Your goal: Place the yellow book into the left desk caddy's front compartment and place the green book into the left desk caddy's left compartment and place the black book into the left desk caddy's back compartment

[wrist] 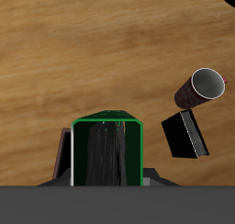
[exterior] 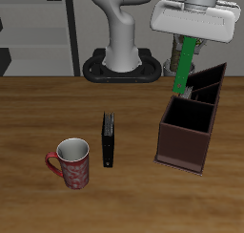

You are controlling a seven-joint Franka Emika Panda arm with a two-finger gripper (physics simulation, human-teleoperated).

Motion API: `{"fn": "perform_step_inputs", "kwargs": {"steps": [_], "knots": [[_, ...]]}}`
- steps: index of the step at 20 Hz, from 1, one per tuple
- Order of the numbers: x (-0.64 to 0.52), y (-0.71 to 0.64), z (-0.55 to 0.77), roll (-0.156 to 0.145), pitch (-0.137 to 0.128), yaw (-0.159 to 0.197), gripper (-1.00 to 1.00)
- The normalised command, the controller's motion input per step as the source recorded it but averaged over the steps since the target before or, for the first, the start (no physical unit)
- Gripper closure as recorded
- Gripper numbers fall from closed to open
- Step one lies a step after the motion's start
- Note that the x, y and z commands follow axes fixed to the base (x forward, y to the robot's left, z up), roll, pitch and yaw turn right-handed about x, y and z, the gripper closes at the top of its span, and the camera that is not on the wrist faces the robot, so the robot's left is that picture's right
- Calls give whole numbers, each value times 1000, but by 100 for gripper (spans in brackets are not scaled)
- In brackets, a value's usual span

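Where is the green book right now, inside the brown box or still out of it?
Out. The green book hangs upright in the gripper, above the left desk caddy, not yet down in a compartment.

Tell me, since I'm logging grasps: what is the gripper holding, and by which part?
The green book, gripped at its upper end by the gripper; it hangs down above the caddy.

Exterior view looked down from the front at the whole table (exterior: pixel 38 113), wrist view looked straight down from near, both showed mug (exterior: pixel 71 163) and black book (exterior: pixel 110 139)
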Motion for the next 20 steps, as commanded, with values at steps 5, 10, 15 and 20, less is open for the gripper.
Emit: {"fn": "perform_step_inputs", "kwargs": {"steps": [5, 10, 15, 20], "knots": [[-668, 340, 97, 42, -51, -29, 100], [-581, 334, -20, 18, -55, -11, 100], [-414, 324, -227, 54, 10, 14, 100], [-396, 257, -205, 64, 7, 1, 100]]}}
